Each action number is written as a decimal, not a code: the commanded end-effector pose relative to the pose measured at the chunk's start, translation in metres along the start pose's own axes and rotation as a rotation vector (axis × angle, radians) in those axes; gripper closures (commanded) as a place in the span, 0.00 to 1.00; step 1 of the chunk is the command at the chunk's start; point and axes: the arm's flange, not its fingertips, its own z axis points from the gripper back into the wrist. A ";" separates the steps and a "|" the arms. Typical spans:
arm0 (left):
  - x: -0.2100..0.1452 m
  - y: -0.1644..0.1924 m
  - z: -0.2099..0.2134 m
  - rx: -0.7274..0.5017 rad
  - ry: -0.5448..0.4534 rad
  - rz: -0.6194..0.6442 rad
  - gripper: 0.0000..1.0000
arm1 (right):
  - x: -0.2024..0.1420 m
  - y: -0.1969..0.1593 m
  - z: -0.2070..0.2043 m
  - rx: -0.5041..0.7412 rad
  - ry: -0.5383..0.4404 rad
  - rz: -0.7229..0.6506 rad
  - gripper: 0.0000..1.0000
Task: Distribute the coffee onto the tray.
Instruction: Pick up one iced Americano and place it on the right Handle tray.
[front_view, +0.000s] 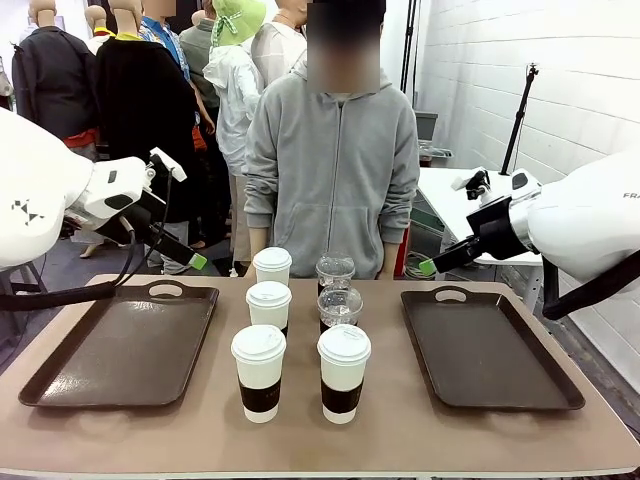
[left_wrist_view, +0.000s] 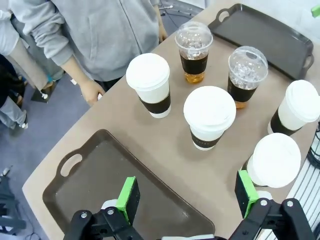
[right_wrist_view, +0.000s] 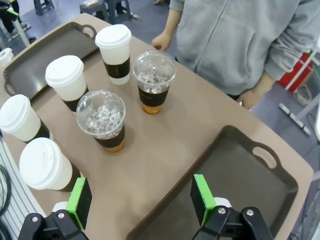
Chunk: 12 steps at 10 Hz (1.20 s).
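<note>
**Counter** (front_view: 400, 430): brown, carrying two trays and six cups.

**Left tray** (front_view: 60, 385): dark brown, with a handle cut-out at its far end. It lies along the counter's left edge.

**Right tray** (front_view: 490, 350): same kind, lying along the right edge.

**Paper cups** (front_view: 259, 372): four, tall and white, with white lids and dark sleeves. All stand upright on the counter's middle, between the trays. Three form a left column running from the far edge toward the near edge. The fourth stands at the near end of the right column.

**Clear cups** (front_view: 340, 305): two, dome-lidded, holding brown liquid (ice shows through the lids from above). They stand upright, one behind the other, in the right column beyond the near paper cup.

**Left pincer** (left_wrist_view: 187, 195): green pads spread wide, gripping nothing. It hangs in the air over the left tray's far end.

**Right pincer** (right_wrist_view: 141, 199): pads likewise spread and gripping nothing. It hangs in the air near the right tray's far end.

**Person** (front_view: 332, 150): in a grey hoodie, standing at the far edge with arms down.
</note>
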 end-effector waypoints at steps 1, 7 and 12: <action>-0.015 -0.002 -0.001 -0.013 -0.022 0.012 0.00 | -0.018 0.003 -0.004 0.057 -0.018 0.025 0.00; -0.001 0.001 0.001 -0.001 -0.004 0.010 0.00 | -0.002 -0.001 -0.001 0.020 0.004 0.011 0.00; -0.001 0.001 0.001 -0.001 -0.004 0.010 0.00 | -0.002 -0.001 -0.001 0.020 0.004 0.011 0.00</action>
